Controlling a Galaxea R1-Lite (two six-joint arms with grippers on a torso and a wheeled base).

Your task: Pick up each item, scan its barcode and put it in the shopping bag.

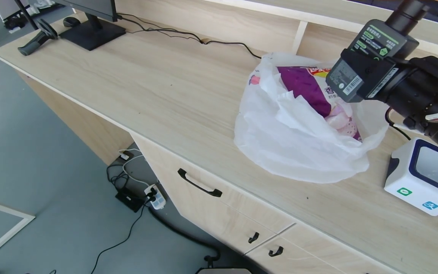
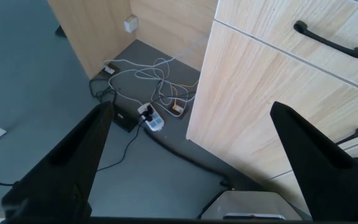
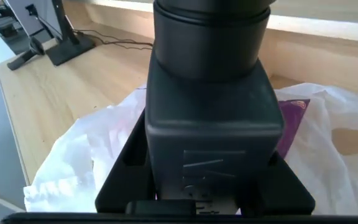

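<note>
A white plastic shopping bag lies open on the wooden counter, with a purple snack packet inside it. My right gripper is above the bag's far right side, shut on a black boxy item that has a round neck and printed labels. From the right wrist, the black item sits between the fingers of my right gripper, over the bag and the purple packet. My left gripper hangs open and empty beside the cabinet, over the floor.
A white box scanner with a dark window stands right of the bag. A monitor base, a handheld scanner and a cable occupy the counter's far left. Drawers with black handles front the cabinet; a power strip lies on the floor.
</note>
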